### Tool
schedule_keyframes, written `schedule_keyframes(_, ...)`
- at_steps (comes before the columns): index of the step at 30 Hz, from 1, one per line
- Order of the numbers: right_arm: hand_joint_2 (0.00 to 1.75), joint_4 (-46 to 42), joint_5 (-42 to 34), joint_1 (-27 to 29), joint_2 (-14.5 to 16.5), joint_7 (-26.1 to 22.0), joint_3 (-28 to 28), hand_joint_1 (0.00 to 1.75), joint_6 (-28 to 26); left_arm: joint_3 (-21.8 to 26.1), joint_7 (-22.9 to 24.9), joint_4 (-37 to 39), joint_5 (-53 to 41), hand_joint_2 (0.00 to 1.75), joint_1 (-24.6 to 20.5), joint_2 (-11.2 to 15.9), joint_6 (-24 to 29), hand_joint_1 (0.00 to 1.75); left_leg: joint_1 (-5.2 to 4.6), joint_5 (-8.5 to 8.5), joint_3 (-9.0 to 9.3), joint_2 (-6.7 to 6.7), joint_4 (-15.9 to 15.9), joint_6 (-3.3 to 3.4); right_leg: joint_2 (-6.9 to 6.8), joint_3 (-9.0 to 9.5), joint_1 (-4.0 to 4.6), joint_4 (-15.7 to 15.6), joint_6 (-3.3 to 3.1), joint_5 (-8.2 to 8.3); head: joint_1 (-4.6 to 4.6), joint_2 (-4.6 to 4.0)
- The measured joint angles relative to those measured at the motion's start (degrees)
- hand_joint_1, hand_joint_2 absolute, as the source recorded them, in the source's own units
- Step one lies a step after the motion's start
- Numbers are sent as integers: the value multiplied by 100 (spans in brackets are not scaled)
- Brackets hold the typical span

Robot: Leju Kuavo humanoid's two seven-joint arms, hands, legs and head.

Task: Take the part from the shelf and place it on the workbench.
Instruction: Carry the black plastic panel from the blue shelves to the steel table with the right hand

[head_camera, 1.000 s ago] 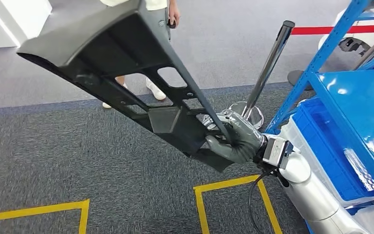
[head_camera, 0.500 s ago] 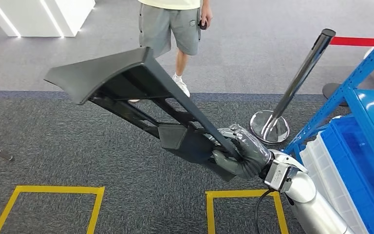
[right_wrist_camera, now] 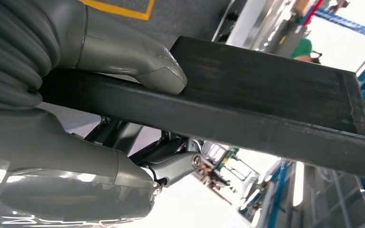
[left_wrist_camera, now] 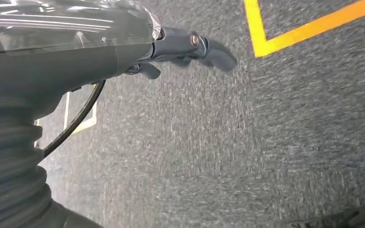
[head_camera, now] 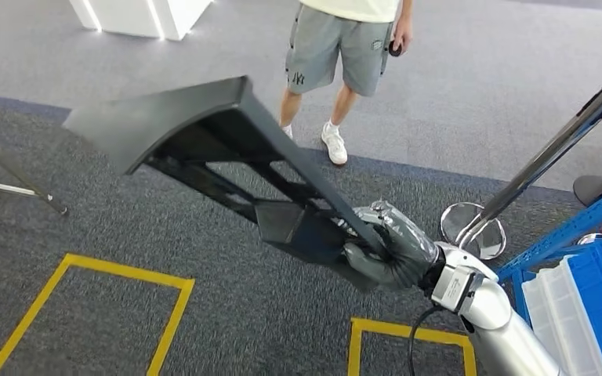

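1 long black part [head_camera: 204, 149] is in the right hand [head_camera: 388, 251]. The hand grips it at its near end, and the rest sticks out up and away from the hand, over the grey carpet [head_camera: 125, 227]. The thumb [right_wrist_camera: 138, 64] presses on its flat side. The left hand [left_wrist_camera: 123, 42] holds nothing, fingers [left_wrist_camera: 204, 47] a bit bent over the carpet. A person [head_camera: 345, 47] stands past the part's far end. A blue shelf [head_camera: 572, 227] is just beside the right arm.
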Motion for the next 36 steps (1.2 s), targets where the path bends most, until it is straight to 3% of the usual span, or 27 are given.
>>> schedule_keyframes(2,175,-17,13,62,2,-4,-34,175,-1,-1,20,0,-14,175,-6,-2,-12,0,3,7,-1,-113,5,17,163,-350,-1,676,5,-285,0,0)
schedule_keyframes(3,175,-21,22,91,2,-5,-40,175,0,-2,26,0,-15,175,-3,-2,-18,0,2,6,-1,-173,9,19,183,-496,-1,927,10,-341,0,0)
schedule_keyframes(4,175,-26,32,113,2,-6,-41,175,0,-2,31,0,-16,175,3,-2,-25,0,2,3,1,-234,18,19,189,-565,-2,1005,14,-299,0,0)
schedule_keyframes(6,175,-43,51,144,2,-7,-49,175,0,-2,38,0,-17,175,15,-2,-40,0,6,-11,5,-392,55,6,226,-490,-21,691,21,37,0,0)
schedule_keyframes(8,175,-69,63,149,4,-10,-65,175,0,-2,39,0,-26,175,14,-3,-47,0,3,-43,-12,-543,122,-32,422,-173,-64,-79,28,429,0,0)
schedule_keyframes(10,175,-97,72,158,8,-16,-81,175,-1,-2,38,0,-39,175,9,-3,-46,0,4,-64,-63,-667,170,-90,583,2,-82,-501,31,542,-1,0)
schedule_keyframes(11,175,-107,74,163,10,-19,-84,175,-2,-2,38,0,-44,175,11,-3,-45,0,13,-62,-92,-723,177,-124,584,11,-72,-531,21,520,-1,0)
schedule_keyframes(13,175,-127,78,168,10,-22,-86,175,-2,-2,38,-1,-48,175,27,2,-41,0,35,-55,-124,-815,168,-187,462,20,-69,-557,-36,540,-2,0)
schedule_keyframes(14,175,-135,78,168,10,-23,-85,175,-2,-2,38,-1,-48,175,32,5,-36,0,32,-91,-144,-756,210,-216,394,36,-76,-580,-72,548,-3,0)
schedule_keyframes(15,175,-146,79,169,10,-25,-85,175,-1,-2,38,-1,-49,175,32,9,-26,0,27,-196,-209,-612,363,-247,318,51,-84,-603,-108,554,-3,0)
schedule_keyframes(17,175,-162,81,183,9,-28,-90,175,0,-2,26,-2,-49,175,14,18,2,0,42,-557,-499,-228,1004,-310,159,67,-64,-625,-156,552,-3,0)
schedule_keyframes(19,175,-169,83,213,8,-40,-96,175,-4,-2,3,-2,-49,175,-8,28,21,0,83,-825,-822,-71,1673,-365,-10,66,-39,-625,-169,541,-2,0)
schedule_keyframes(20,175,-169,84,228,8,-49,-97,175,-7,-2,-8,-2,-49,175,-11,32,24,0,98,-814,-862,-49,1760,-381,-95,68,-33,-624,-167,535,-2,0)
schedule_keyframes(21,175,-169,85,238,8,-60,-97,175,-9,-2,-15,-2,-50,175,-9,37,25,0,107,-700,-783,-24,1612,-388,-170,74,-31,-623,-160,527,-2,0)
schedule_keyframes(23,175,-169,87,247,8,-76,-97,175,-10,-2,-19,-2,-54,175,-6,45,25,0,104,-358,-375,149,831,-367,-310,100,-25,-623,-132,508,-2,0)
schedule_keyframes(25,175,-167,92,248,8,-82,-97,175,-8,-2,-9,-2,-53,175,-6,48,22,0,67,-180,-72,329,242,-291,-421,133,-7,-622,-82,488,-2,0)
schedule_keyframes(26,175,-163,96,249,9,-84,-96,175,-7,-2,-2,-2,-51,175,2,48,20,0,42,-180,-38,357,153,-245,-469,150,-1,-625,-49,480,-2,0)
schedule_keyframes(28,175,-153,102,252,10,-84,-93,175,-5,-2,7,-2,-49,175,32,47,16,0,24,-161,-18,230,128,-163,-552,189,-13,-637,27,463,-2,0)
schedule_keyframes(30,175,-141,119,257,17,-84,-94,175,-8,-2,9,-2,-50,175,70,44,14,0,39,-118,49,100,49,-94,-348,189,-45,-525,88,363,-2,-1)
schedule_keyframes(32,175,-134,151,286,28,-83,-103,175,-16,-2,18,-1,-62,175,80,35,9,0,53,-80,87,-26,3,-46,22,-41,-58,-2,102,76,-3,-1)
schedule_keyframes(33,175,-133,168,317,32,-83,-108,175,-19,-3,25,-1,-73,175,73,30,7,0,51,-73,84,-97,4,-28,127,-233,-53,366,98,-84,-3,-1)
schedule_keyframes(34,175,-131,187,354,32,-80,-111,175,-21,-4,31,-1,-85,175,67,26,5,0,48,-71,81,-183,9,-19,171,-410,-47,683,97,-181,-3,0)
schedule_keyframes(35,175,-127,200,387,32,-78,-114,175,-22,-5,35,0,-96,175,63,22,2,0,45,-73,80,-273,17,-18,188,-520,-46,844,96,-177,-3,0)
schedule_keyframes(36,175,-125,206,406,32,-77,-114,175,-23,-6,39,0,-103,175,61,21,0,0,44,-78,81,-362,31,-20,198,-532,-49,796,93,-64,-3,0)
